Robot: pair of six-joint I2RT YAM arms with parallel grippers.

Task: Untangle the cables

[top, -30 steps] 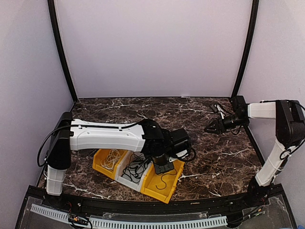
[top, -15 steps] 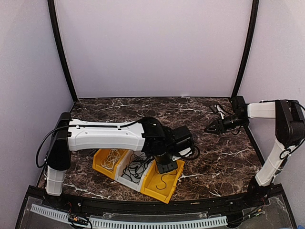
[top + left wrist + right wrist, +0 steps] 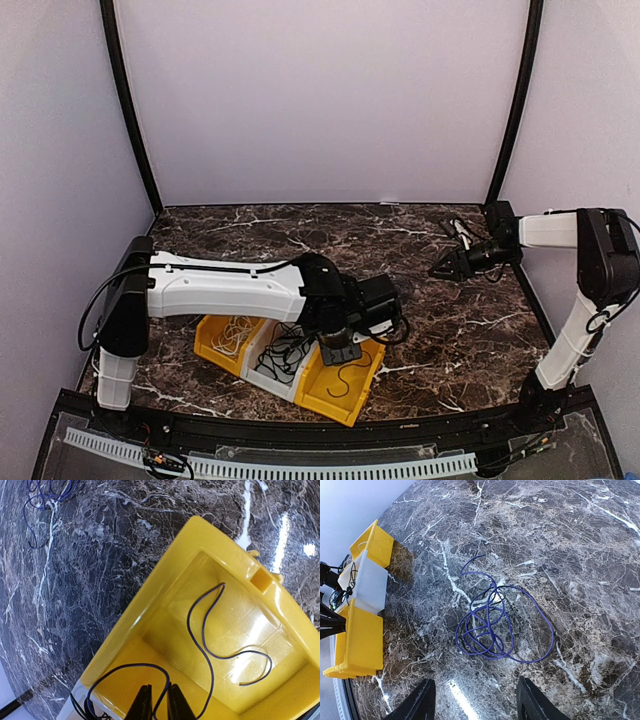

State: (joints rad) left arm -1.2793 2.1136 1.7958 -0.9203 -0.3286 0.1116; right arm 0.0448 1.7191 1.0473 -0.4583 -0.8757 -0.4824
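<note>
A dark cable (image 3: 189,622) lies curled in the right yellow bin (image 3: 145,602). One loop of it runs up between the fingertips of my left gripper (image 3: 160,706). The jaws stand a narrow gap apart, wider than the cable, and do not pinch it. That gripper (image 3: 338,352) hangs over the bins. A loose tangle of dark purple cable (image 3: 490,625) lies on the marble ahead of my right gripper (image 3: 476,705), which is open and empty. The same tangle (image 3: 45,495) shows at the top left of the left wrist view. My right gripper (image 3: 446,265) hovers at the table's far right.
Three bins stand in a row near the front. The left yellow bin (image 3: 212,345) holds white cables, the white middle bin (image 3: 262,372) black ones, and the right yellow bin (image 3: 345,392) one cable. The small light-and-dark thing behind my right gripper is its own wrist camera and mount.
My left gripper's head has shifted slightly over the right yellow bin, first right, then back left and lower. The right arm has not moved.
</note>
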